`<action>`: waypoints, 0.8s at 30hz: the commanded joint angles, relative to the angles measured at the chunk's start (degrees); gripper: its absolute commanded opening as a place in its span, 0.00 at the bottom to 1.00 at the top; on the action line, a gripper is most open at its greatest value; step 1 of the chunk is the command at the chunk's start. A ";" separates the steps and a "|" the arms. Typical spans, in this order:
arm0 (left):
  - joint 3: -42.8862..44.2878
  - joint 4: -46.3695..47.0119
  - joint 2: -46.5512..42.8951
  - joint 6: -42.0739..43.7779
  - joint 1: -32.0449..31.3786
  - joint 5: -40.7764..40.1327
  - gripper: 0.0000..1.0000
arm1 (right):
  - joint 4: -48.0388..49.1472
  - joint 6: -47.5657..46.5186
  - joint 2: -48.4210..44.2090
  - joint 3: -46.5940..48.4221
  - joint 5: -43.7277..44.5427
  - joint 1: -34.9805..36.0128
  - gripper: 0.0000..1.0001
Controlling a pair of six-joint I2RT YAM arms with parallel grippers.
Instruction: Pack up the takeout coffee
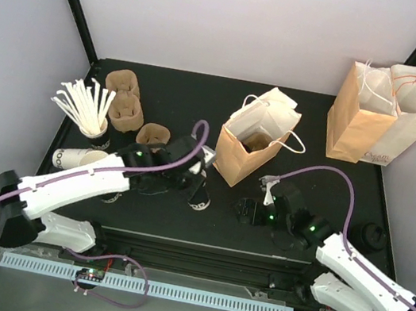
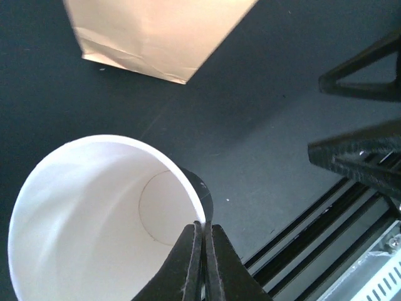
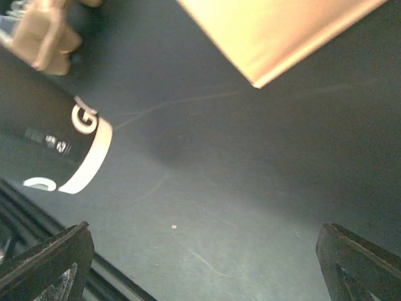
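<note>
My left gripper (image 1: 196, 183) is shut on the rim of a lidless black paper cup (image 1: 199, 199) with a white printed band, just in front of the open brown paper bag (image 1: 251, 151). The left wrist view looks into the empty cup (image 2: 94, 213), its rim pinched at my left gripper (image 2: 205, 231). The right wrist view shows the cup's white band (image 3: 56, 141). My right gripper (image 1: 251, 210) is open and empty over bare table (image 3: 207, 263). A black round disc (image 1: 374, 233) at the table's right edge looks like the takeout coffee's lid.
The open bag holds a brown pulp carrier (image 1: 259, 142). Two more paper bags (image 1: 381, 113) stand at the back right. Pulp carriers (image 1: 125, 101), a cup of white stirrers (image 1: 87, 110) and lying paper cups (image 1: 83, 158) are at the left.
</note>
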 commanded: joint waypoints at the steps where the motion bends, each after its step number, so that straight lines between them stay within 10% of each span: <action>1: 0.70 8.50 5.69 -0.32 -4.31 -4.35 0.02 | -13.32 4.12 4.06 4.43 5.15 -3.84 1.00; 17: 9.61 1.36 22.84 -2.04 -14.00 -21.17 0.04 | -16.91 3.08 7.49 7.14 7.58 -10.46 1.00; 24: 11.12 0.29 24.37 -4.57 -14.97 -19.09 0.76 | -23.16 4.50 9.17 11.70 12.86 -11.23 1.00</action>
